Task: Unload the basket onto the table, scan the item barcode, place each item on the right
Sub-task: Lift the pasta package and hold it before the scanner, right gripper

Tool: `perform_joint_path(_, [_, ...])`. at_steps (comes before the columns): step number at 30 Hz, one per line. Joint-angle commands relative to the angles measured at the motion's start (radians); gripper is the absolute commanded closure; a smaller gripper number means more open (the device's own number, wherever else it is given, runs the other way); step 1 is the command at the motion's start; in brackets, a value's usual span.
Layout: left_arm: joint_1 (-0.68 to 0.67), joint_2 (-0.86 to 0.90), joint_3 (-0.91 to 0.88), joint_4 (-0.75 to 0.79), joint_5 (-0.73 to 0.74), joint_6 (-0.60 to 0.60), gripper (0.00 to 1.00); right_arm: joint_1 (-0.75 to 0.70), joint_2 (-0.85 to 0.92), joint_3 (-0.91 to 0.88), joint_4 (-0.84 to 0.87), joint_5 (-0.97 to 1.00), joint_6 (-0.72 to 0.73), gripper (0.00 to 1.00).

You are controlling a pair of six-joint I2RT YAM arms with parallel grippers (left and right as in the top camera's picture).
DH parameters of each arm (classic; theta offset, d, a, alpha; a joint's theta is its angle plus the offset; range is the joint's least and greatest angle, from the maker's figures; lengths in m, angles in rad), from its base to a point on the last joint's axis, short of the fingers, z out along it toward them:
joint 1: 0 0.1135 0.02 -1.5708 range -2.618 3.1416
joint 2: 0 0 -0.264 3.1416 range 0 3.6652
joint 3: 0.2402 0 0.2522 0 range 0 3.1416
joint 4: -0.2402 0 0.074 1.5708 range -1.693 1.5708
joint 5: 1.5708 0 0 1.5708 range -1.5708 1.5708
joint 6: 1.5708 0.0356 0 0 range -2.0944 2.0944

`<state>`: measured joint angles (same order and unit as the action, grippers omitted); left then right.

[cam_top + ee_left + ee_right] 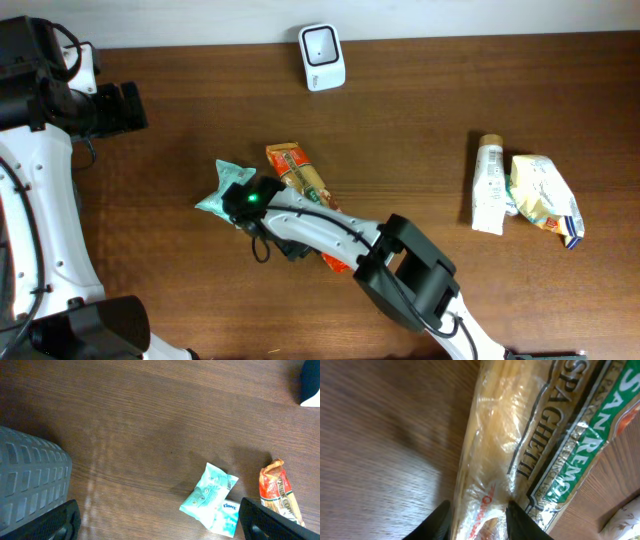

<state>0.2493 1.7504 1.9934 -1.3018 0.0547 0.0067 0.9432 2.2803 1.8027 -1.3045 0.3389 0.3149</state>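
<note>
Right gripper (pixel 479 522) straddles one spaghetti pack (pixel 520 435); tissue packet (pixel 215 190) nearby.

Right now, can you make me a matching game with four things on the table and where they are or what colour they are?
Things:
1. scanner
2. spaghetti pack
3. tissue pack
4. tube

Place or colour:
A. light blue-green
B. beside the crumpled bag
C. by the far edge of the table
D. between the fingers of the right pincer

Pairs: 1-C, 2-D, 3-A, 4-B.
</note>
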Motion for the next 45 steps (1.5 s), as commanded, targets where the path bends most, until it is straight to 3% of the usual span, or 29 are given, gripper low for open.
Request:
perform_joint_path(1, [0.003, -0.005, 0.005, -0.002, 0.001, 0.008, 0.01, -0.079, 0.013, 0.012, 0.002, 0.010, 0.013, 0.59])
perform_joint_path(8, [0.002, -0.005, 0.005, -0.002, 0.001, 0.008, 0.01, -0.153, -0.012, 0.083, -0.027, 0.014, 0.003, 0.47])
perform_joint_path(14, [0.003, -0.005, 0.005, -0.002, 0.001, 0.008, 0.01, -0.141, -0.030, 0.048, -0.049, 0.006, -0.181, 0.10])
perform_joint_path(17, [0.002, -0.005, 0.005, -0.002, 0.001, 0.008, 0.01, -0.138, -0.029, 0.027, -0.042, -0.043, -0.217, 0.01])
perform_joint_path(20, [0.002, -0.005, 0.005, -0.002, 0.001, 0.008, 0.01, -0.139, -0.029, -0.027, 0.013, 0.005, -0.233, 0.01])
perform_joint_path(22, [0.003, -0.005, 0.005, -0.002, 0.001, 0.008, 0.01, -0.147, -0.029, -0.051, 0.034, 0.070, -0.229, 0.08])
perform_joint_path(25, [0.002, -0.005, 0.005, -0.002, 0.001, 0.008, 0.01, -0.191, -0.029, -0.058, 0.059, 0.129, -0.198, 0.29])
perform_joint_path(27, [0.002, -0.005, 0.005, -0.002, 0.001, 0.008, 0.01, -0.226, -0.029, -0.058, 0.064, 0.113, -0.198, 0.74])
perform_joint_path(29, [0.002, -0.005, 0.005, -0.002, 0.001, 0.008, 0.01, -0.237, -0.030, -0.057, 0.067, 0.111, -0.198, 0.96])
perform_joint_path(33, [0.002, -0.005, 0.005, -0.002, 0.001, 0.008, 0.01, -0.238, -0.037, -0.030, 0.067, 0.089, -0.195, 0.96])
perform_joint_path(36, [0.002, -0.005, 0.005, -0.002, 0.001, 0.008, 0.01, -0.241, -0.083, 0.061, 0.035, -0.067, -0.212, 0.96])
perform_joint_path(41, [0.002, -0.005, 0.005, -0.002, 0.001, 0.008, 0.01, -0.359, -0.233, 0.231, 0.011, -0.549, -0.259, 0.96])
perform_joint_path(45, [0.002, -0.005, 0.005, -0.002, 0.001, 0.008, 0.01, -0.552, -0.265, 0.244, 0.060, -1.117, -0.325, 0.96])
